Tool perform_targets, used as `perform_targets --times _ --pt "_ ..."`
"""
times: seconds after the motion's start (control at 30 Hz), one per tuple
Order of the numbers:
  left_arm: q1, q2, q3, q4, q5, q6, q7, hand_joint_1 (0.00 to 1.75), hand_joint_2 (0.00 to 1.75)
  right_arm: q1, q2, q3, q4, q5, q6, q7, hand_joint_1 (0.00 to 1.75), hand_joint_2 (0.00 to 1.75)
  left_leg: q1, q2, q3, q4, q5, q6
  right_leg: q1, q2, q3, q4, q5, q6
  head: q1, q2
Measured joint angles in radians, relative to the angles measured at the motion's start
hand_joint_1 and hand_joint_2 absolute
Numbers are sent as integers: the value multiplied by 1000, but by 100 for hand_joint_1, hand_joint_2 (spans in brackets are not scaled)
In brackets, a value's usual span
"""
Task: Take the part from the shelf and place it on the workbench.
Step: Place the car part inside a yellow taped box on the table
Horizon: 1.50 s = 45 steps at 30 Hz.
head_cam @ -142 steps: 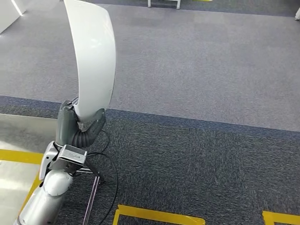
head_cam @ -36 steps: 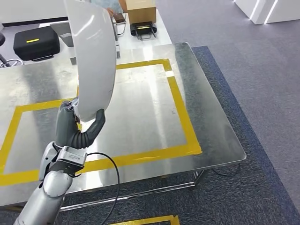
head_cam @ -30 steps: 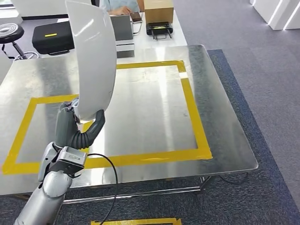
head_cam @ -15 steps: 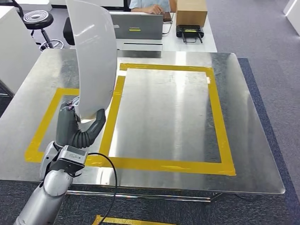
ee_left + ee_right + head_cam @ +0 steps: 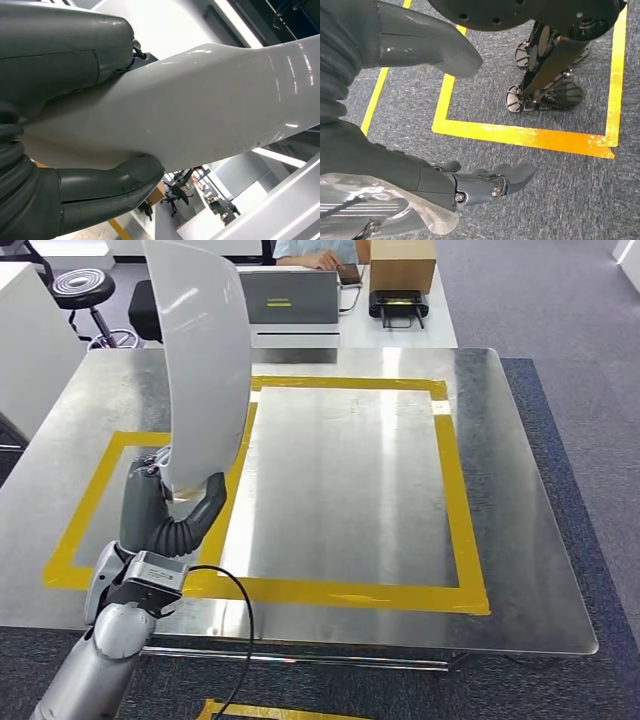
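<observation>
Head view: your left robot hand (image 5: 162,505) grips the lower end of the white curved part (image 5: 202,360), holding it upright above the near left portion of the steel worktop (image 5: 521,540). The part is off the surface, not resting on it. Yellow tape (image 5: 453,500) marks a large rectangle on the worktop, with a second taped outline adjoining it toward the left edge. Beyond the far edge you have a white desk carrying a cardboard box (image 5: 402,262) and a black device (image 5: 398,303); a person's hand (image 5: 321,258) rests there. A black stool (image 5: 79,285) stands off the far left corner.

Left wrist view: the thumb (image 5: 113,187) and the opposing fingers (image 5: 68,45) of the left robot hand clamp the part (image 5: 211,105) between them.

Right wrist view: your right robot hand (image 5: 444,115) hangs over grey carpet (image 5: 565,200) with yellow floor tape (image 5: 523,136); its fingers are spread and hold nothing.
</observation>
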<state>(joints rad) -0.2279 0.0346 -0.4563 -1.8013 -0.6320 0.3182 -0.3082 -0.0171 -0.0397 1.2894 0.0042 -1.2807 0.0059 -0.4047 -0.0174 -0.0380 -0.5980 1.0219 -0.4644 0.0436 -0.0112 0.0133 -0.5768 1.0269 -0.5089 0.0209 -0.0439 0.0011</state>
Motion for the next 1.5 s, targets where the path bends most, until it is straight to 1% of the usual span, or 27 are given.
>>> perform_targets --times 0.03,0.07,0.1,0.13,0.17,0.2,0.23,0.27,0.33,0.43,0.57,0.67,0.73,0.83,0.9,1.03,1.23,1.33,1.5 --pt "39 2 9 -20 -7 32 -7 175 175 3 0 6 0 44 -16 -2 0 175 0 1 2 -2 -2 -6 0 2 2 0 -1 -2 3 0" --pt "121 4 28 -63 -6 91 -26 175 175 11 0 20 0 122 -41 -6 0 175 -1 5 8 -5 -7 -13 -1 7 6 0 -4 -5 5 0" --pt "243 6 65 -125 16 173 -75 175 175 28 0 45 0 243 -72 -12 0 175 -1 12 16 -7 -13 -21 -2 15 11 -1 -8 -8 5 0" --pt "388 7 119 -191 65 260 -149 175 175 53 0 77 0 387 -100 -18 0 175 -2 18 26 -8 -20 -26 -2 22 16 -1 -13 -9 4 0" --pt "515 7 182 -241 135 331 -227 175 175 84 0 109 0 531 -119 -24 0 175 -2 20 32 -7 -25 -28 -3 22 21 -2 -19 -9 2 0" --pt "606 7 244 -271 200 372 -291 175 175 112 0 133 0 651 -129 -27 0 175 -2 15 35 -6 -28 -27 -3 16 26 -2 -24 -7 0 0" --pt "664 8 293 -289 236 389 -321 175 175 130 0 147 0 721 -131 -28 0 175 -1 6 34 -5 -28 -26 -2 7 28 -3 -27 -6 0 0" --pt "698 8 325 -306 241 390 -320 175 175 136 0 156 0 750 -131 -28 0 175 0 -1 33 -5 -28 -26 -1 0 30 -3 -29 -6 1 0" --pt "743 8 350 -342 192 386 -283 175 175 128 0 166 0 741 -128 -27 0 175 1 -4 34 -5 -30 -26 -1 -4 30 -5 -32 -7 1 0" --pt "776 10 370 -373 149 384 -231 175 175 119 -1 175 0 733 -121 -25 0 175 0 -5 41 -5 -36 -26 -1 -4 34 -7 -37 -5 1 0" --pt "795 17 388 -395 140 384 -213 175 175 120 -1 178 0 737 -120 -25 0 175 0 -5 44 -3 -37 -24 -1 -4 38 -8 -36 -3 1 0" --pt "802 28 393 -399 139 384 -190 175 175 121 -1 177 0 751 -139 -25 0 175 -1 -5 44 -2 -37 -24 -2 -3 40 -8 -36 -2 1 0" --pt "806 37 401 -399 146 382 -156 175 175 122 -1 176 0 768 -160 -19 0 175 -1 -5 45 -2 -38 -24 -2 -3 41 -8 -36 -2 1 0" --pt "809 65 429 -394 186 349 -79 175 175 122 -1 170 0 805 -173 -13 0 175 -1 -5 45 -1 -38 -23 -2 -3 44 -8 -36 -2 1 0" --pt "808 86 457 -387 216 317 -49 175 175 122 -2 162 0 824 -172 -13 0 175 -1 -5 45 -1 -38 -23 -2 -3 47 -8 -36 -2 1 0" --pt "806 111 497 -375 234 298 -38 175 175 122 -4 149 0 834 -172 -13 0 175 -1 -4 46 -1 -38 -23 -2 -3 49 -8 -36 -2 1 0" --pt "805 126 518 -366 235 286 -29 175 175 121 -5 143 0 843 -171 -13 0 175 -1 -4 47 -2 -39 -22 -2 -3 43 -8 -37 -2 1 0" --pt "793 127 544 -349 240 224 3 175 175 120 -8 132 0 871 -164 -20 0 175 -1 -5 47 -2 -40 -22 -2 -3 43 -9 -38 -2 1 0" --pt "721 127 670 -246 248 45 15 175 175 116 -22 99 0 943 -145 -39 0 175 -1 -4 48 -1 -40 -22 -2 -3 43 -9 -37 -2 1 0"
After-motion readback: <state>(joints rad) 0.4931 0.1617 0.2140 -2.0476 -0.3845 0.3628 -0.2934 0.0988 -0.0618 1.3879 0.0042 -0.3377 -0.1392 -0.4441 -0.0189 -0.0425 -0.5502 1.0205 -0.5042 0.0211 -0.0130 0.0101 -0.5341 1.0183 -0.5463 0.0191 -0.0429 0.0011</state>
